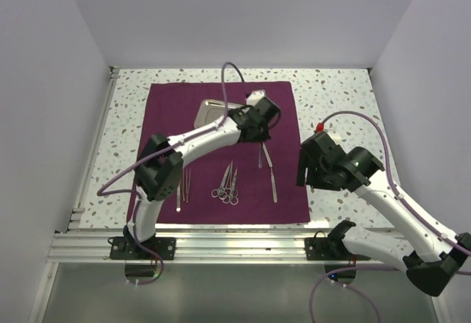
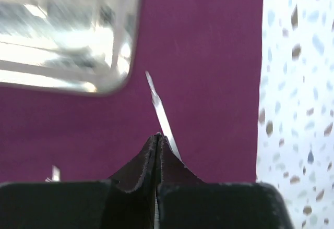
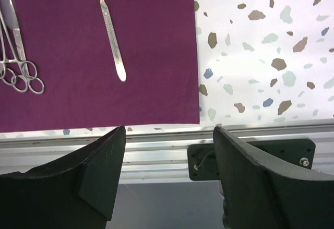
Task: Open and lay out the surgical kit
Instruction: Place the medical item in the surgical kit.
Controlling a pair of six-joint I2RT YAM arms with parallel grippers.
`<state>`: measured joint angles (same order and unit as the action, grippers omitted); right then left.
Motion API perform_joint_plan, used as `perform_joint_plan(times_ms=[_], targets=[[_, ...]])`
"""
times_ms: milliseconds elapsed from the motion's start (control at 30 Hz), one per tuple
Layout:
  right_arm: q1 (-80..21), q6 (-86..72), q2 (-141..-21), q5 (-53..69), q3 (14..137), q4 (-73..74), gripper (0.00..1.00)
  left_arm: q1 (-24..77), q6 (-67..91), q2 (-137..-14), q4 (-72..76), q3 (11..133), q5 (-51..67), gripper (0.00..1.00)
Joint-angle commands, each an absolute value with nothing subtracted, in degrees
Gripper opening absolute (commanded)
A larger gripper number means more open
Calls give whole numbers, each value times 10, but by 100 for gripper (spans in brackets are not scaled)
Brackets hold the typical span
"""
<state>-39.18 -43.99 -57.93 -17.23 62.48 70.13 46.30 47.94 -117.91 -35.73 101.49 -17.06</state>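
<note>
The dark purple cloth (image 1: pixel 165 109) lies spread flat on the table. The shiny steel tray (image 1: pixel 217 109) sits on its far middle and shows in the left wrist view (image 2: pixel 68 31). My left gripper (image 1: pixel 261 137) is just right of the tray, low over the cloth (image 2: pixel 209 57), and shut (image 2: pixel 158 136) on a slim steel instrument (image 2: pixel 159 109) that sticks out past the fingertips. Ring-handled forceps (image 1: pixel 227 187), tweezers (image 1: pixel 182 185) and a slim handle (image 1: pixel 274 183) lie on the cloth's near half. My right gripper (image 1: pixel 303 168) is open and empty (image 3: pixel 169 129) above the cloth's near right corner.
The speckled white tabletop (image 1: pixel 338 102) surrounds the cloth. An aluminium rail (image 1: pixel 221 242) runs along the near edge, also seen in the right wrist view (image 3: pixel 156 145). The right wrist view shows the slim handle (image 3: pixel 110 31) and forceps rings (image 3: pixel 23 75). White walls enclose the table.
</note>
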Motion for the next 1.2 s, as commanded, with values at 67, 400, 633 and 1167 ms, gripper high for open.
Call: perform_joint_plan(times_ms=[67, 400, 633, 1167], targets=[[-390, -461, -530, -178, 612, 756, 72, 550, 599, -1165, -354, 962, -221, 0], [-389, -479, -460, -185, 594, 820, 72, 579, 653, -1180, -310, 890, -163, 2], [-390, -478, -454, -179, 586, 811, 72, 586, 648, -1175, -311, 896, -154, 38], [-389, -461, -481, -192, 613, 803, 73, 519, 564, -1266, -404, 1073, -178, 32]])
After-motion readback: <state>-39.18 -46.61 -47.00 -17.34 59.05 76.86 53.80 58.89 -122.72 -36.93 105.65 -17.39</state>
